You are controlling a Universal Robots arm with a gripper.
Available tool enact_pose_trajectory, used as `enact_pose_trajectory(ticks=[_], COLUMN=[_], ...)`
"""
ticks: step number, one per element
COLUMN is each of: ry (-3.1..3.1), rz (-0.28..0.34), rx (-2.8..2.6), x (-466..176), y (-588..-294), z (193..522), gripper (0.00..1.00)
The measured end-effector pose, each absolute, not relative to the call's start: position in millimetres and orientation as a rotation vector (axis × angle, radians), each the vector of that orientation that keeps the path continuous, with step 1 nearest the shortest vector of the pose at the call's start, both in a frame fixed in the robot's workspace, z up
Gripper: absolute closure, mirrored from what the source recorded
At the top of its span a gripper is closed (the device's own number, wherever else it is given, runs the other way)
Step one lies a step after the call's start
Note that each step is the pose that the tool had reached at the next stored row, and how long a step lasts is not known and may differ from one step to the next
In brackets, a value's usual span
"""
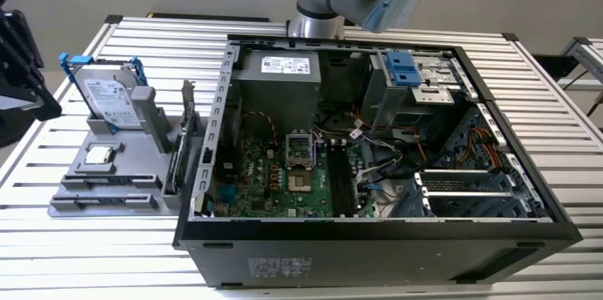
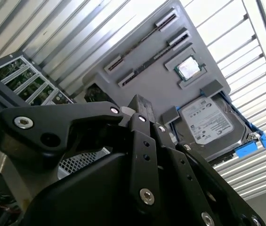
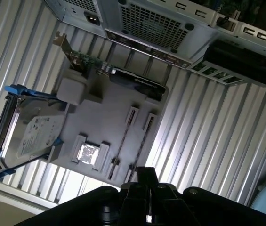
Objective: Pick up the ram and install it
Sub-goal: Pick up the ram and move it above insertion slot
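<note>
Ribbed aluminium slats form the table [image 1: 56, 243]. On them rests a matte grey moulded tray [image 1: 141, 169], just beside an open black computer case [image 1: 377, 243]. The ram [image 1: 111, 182], a thin dark stick standing on edge, sits in a narrow clipped slot of the tray, next to the square silver CPU chip [image 1: 102, 155]. A second slot alongside seems to hold another such stick, though the strip is too thin to be sure. A boxy hard drive [image 1: 109, 99] with a pale label leans in a blue plastic bracket. An expansion card [image 1: 191, 134] with a metal bracket stands upright on the tray's side toward the case. In the first wrist view the gripper [image 3: 146, 176], a black angular linkage with bright screws, hangs above the tray, apart from the ram. It is clenched shut. Inside the case lies a green motherboard [image 1: 273, 180].
</note>
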State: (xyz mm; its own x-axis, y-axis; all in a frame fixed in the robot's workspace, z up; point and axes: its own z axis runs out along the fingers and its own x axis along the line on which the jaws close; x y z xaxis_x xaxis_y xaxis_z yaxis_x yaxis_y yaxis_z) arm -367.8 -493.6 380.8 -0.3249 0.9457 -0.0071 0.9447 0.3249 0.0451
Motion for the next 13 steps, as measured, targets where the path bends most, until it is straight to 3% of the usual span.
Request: enact_pose_trajectory(ticks=[13], ry=[2.412], rz=[0.047], rx=[1.959], x=[-367.9], y=[-493.6], z=[380.8], gripper=[1.0])
